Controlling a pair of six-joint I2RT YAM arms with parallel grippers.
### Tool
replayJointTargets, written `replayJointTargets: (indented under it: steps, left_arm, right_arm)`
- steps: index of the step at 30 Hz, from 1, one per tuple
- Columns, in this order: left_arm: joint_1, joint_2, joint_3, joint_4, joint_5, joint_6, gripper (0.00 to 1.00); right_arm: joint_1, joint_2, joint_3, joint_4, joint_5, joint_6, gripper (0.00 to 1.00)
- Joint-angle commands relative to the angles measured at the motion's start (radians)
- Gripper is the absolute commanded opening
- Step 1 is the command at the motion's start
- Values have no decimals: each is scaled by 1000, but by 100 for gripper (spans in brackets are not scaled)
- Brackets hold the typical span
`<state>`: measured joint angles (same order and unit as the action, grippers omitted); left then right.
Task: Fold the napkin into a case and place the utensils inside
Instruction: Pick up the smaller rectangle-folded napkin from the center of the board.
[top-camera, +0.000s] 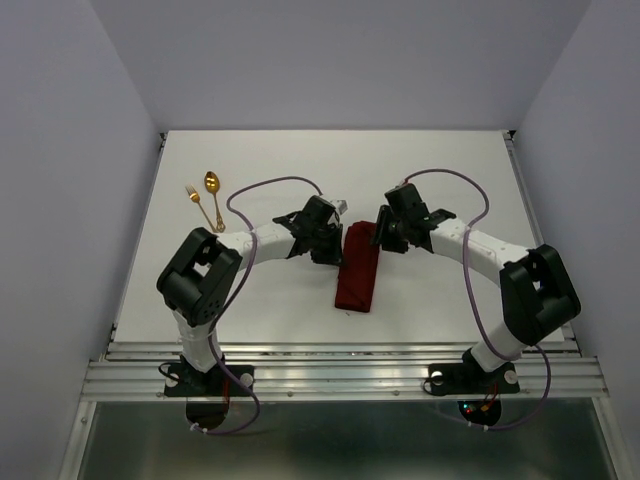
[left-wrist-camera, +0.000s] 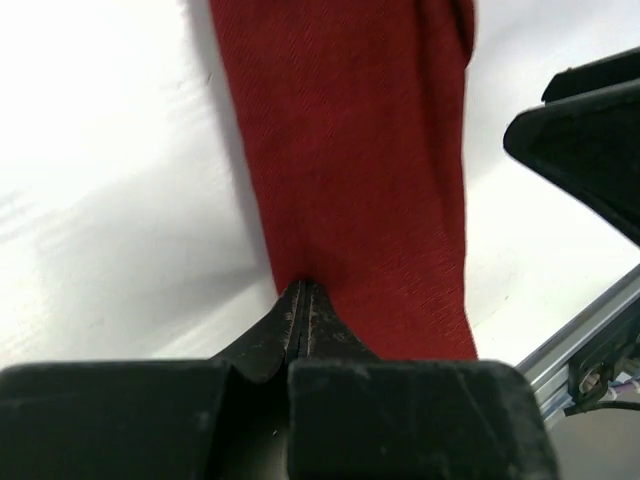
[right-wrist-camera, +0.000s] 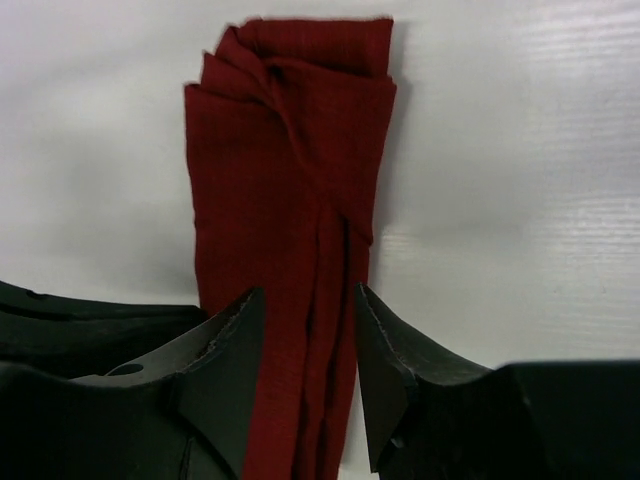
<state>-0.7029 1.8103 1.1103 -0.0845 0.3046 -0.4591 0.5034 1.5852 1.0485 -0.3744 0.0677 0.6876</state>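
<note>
mid tabletop (top-camera: 450, 300) lies the napkin (top-camera: 358, 272), folded narrow: soft, light, apt to slump open, best pinched by one edge layer. the right hand (right-wrist-camera: 308, 292) stands parted astride its end; the left hand (left-wrist-camera: 301, 290) is closed at its edge, whether on cloth i cannot tell. spoon (top-camera: 211, 182) and fork (top-camera: 193, 196) lie far left.

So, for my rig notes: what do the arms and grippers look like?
The left arm and right arm are white tubes with black joints, each trailing a purple cable. The left gripper and right gripper are black, with tapered fingers.
</note>
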Motion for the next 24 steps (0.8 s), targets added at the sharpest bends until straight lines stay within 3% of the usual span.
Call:
replayJointTargets:
  steps: [1, 5, 14, 20, 24]
  left_arm:
    - [0, -88, -53, 40, -12, -29, 0]
    - [-1, -68, -70, 72, 4, -44, 0]
    - [-26, -20, -49, 104, 24, -59, 0]
    - [-26, 6, -18, 114, 27, -64, 0]
    - [-26, 37, 3, 120, 39, -62, 0]
  right_arm:
    - [-5, -39, -59, 29, -124, -46, 49]
    - [-5, -27, -97, 49, -198, -51, 58]
    - [-5, 22, -150, 95, -238, -28, 58]
    - [-5, 25, -229, 164, -279, 24, 51]
    - [-5, 13, -261, 192, -266, 59, 37]
